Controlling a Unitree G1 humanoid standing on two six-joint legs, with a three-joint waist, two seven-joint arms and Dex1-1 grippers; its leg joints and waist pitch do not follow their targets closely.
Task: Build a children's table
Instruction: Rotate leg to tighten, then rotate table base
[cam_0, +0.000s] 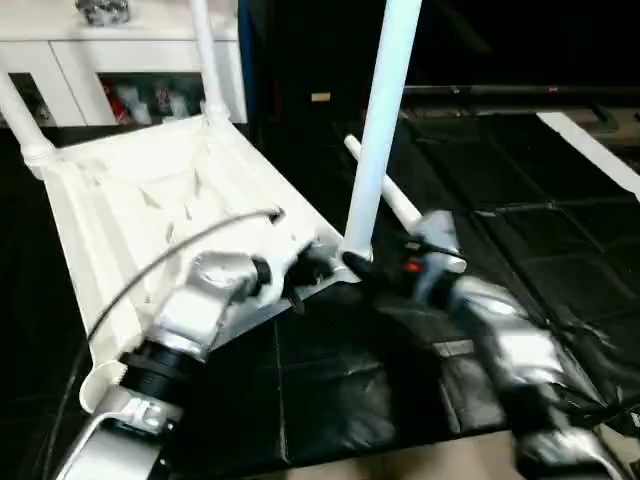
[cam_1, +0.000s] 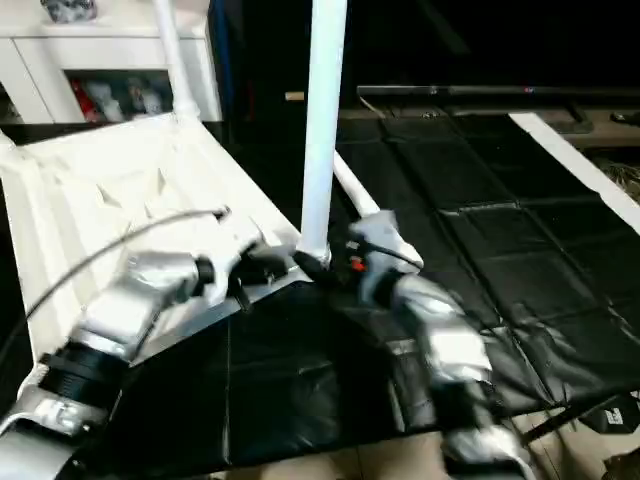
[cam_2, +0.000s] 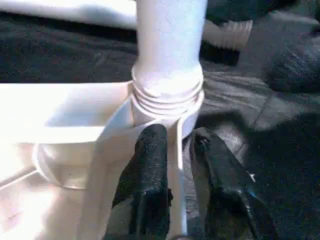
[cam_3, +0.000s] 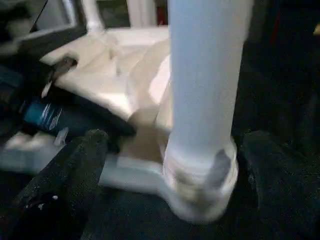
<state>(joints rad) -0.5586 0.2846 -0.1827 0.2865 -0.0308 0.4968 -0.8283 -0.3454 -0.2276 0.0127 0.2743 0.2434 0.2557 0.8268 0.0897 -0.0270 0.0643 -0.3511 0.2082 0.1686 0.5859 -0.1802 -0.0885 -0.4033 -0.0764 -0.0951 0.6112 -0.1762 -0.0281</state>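
Silver forearms (cam_0: 205, 300), black fingers (cam_2: 145, 185), thin dark cable (cam_0: 170, 255)

An upturned white table top (cam_0: 150, 200) and a loose leg (cam_0: 400, 205) lie on a work table covered with a black sheet.

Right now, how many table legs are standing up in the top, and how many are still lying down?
Legs standing in the table top: 3, near, far middle, far left
Legs lying on the black sheet: 1
Total legs: 4
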